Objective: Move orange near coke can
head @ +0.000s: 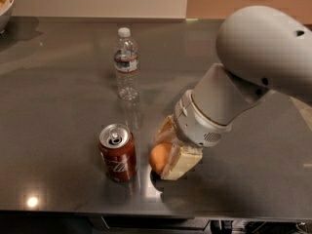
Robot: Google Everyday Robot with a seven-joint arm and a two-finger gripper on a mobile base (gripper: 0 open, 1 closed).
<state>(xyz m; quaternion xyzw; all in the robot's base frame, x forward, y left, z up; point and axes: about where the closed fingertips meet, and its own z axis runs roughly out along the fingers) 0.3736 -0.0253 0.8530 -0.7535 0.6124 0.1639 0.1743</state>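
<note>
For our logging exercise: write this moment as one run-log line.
gripper: low beside coke can, opening around orange | orange: apart from can | water bottle: upright, farther back

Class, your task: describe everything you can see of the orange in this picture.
The orange is small and round, with matte, pale orange skin, whole and unpeeled. Only the side facing the coke can shows. The rest is hidden by the gripper, whose cream fingers are opening around it. It sits low over the dark table, close beside the can with a narrow gap between them. Whether it rests on the table cannot be told.
</note>
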